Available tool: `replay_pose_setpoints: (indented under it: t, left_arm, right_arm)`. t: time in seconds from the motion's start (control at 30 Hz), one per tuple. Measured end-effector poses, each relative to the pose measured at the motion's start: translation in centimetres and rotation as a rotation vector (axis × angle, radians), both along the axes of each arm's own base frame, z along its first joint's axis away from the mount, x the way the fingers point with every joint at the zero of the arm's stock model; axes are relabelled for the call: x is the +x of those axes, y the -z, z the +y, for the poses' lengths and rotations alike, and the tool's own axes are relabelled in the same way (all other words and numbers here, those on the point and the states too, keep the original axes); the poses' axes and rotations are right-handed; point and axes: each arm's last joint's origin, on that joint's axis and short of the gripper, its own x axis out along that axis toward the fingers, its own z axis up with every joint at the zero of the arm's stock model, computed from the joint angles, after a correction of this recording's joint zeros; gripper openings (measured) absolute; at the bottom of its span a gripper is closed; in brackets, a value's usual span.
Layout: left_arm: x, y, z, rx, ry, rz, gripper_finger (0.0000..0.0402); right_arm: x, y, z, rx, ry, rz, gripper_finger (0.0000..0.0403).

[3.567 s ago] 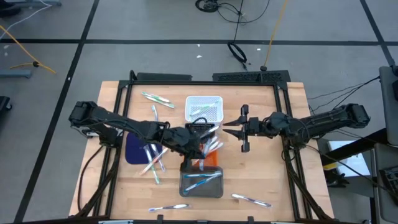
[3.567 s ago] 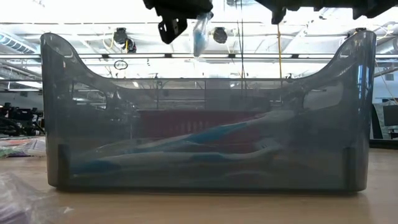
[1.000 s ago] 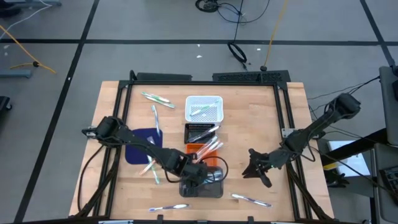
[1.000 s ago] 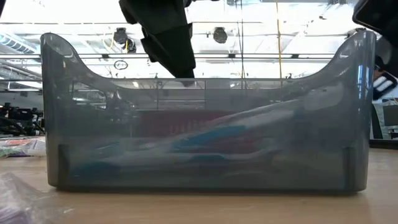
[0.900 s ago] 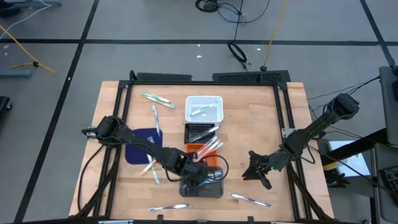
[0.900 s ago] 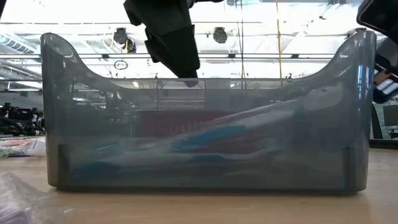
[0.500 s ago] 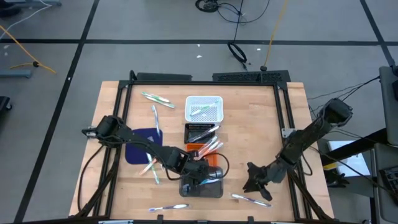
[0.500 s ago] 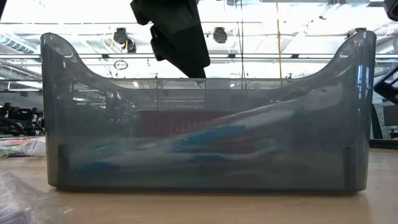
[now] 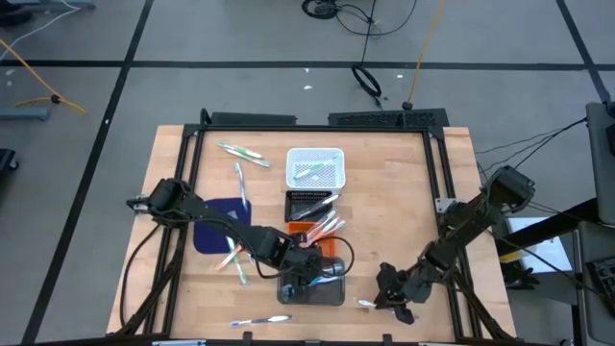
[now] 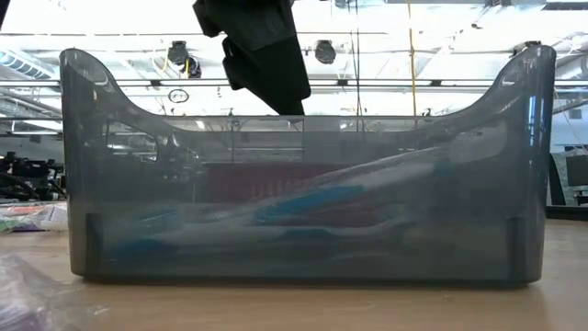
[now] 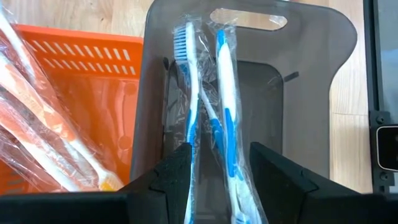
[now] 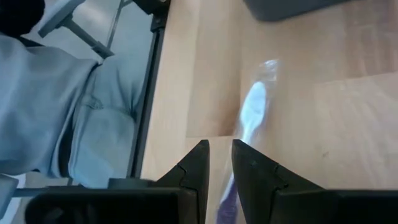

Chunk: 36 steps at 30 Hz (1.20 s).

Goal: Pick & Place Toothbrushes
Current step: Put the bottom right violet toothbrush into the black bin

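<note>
over on the left, the left gripper [image 9: 309, 274] hangs spread above the grey tray [image 11: 311, 37], nothing pinched; three blue toothbrushes [image 11: 214, 118] lie in the tray below it. moving right, the right gripper [image 9: 392, 296] drops toward a loose wrapped toothbrush [image 9: 373, 305] on the near-right table [image 9: 423, 192], clearly the nearer arm. its fingers [image 12: 194, 168] stand narrowly apart, empty, with the brush's long axis running straight ahead between them. the right wrist view shows that line-up; the overhead only shows the arm on top of it
</note>
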Motion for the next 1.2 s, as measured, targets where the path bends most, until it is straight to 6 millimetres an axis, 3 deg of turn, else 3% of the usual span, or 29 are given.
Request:
replay_pose_setpoints:
  t: [0.53,0.93,1.2]
  left_arm:
    - [0.0,0.0,0.0,0.0,0.0,-0.001,0.0166]
    - [0.0,0.0,0.0,0.0,0.001,-0.001,0.0166]
    - [0.0,0.0,0.0,0.001,0.003,-0.002,0.0166]
  right_arm:
    - [-0.8,0.4,0.2,-0.055,0.044,0.019,0.0059]
    - [-0.8,2.1,0.6,-0.058,0.063,0.073,0.0059]
    - [-0.7,0.8,0.8,-0.029,0.025,0.003,0.0059]
